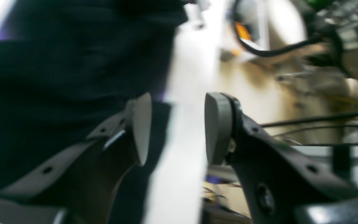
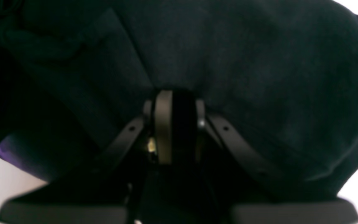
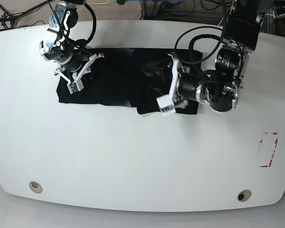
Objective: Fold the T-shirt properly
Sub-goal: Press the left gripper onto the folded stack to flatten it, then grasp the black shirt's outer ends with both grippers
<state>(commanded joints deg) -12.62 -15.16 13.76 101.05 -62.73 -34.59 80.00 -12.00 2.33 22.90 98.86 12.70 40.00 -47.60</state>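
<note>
The black T-shirt lies partly folded and bunched across the back of the white table. In the right wrist view the T-shirt fills the frame, and my right gripper has its pads close together with black fabric pinched between them. In the base view the right gripper is over the shirt's left part. My left gripper is open and empty, with bare table between its pads and the T-shirt just beside one pad. In the base view the left gripper is at the shirt's right part.
A red rectangular marking is on the table at the right. Two round holes sit near the front edge. Cables loop from the left arm over the table's back. Clutter lies beyond the far edge.
</note>
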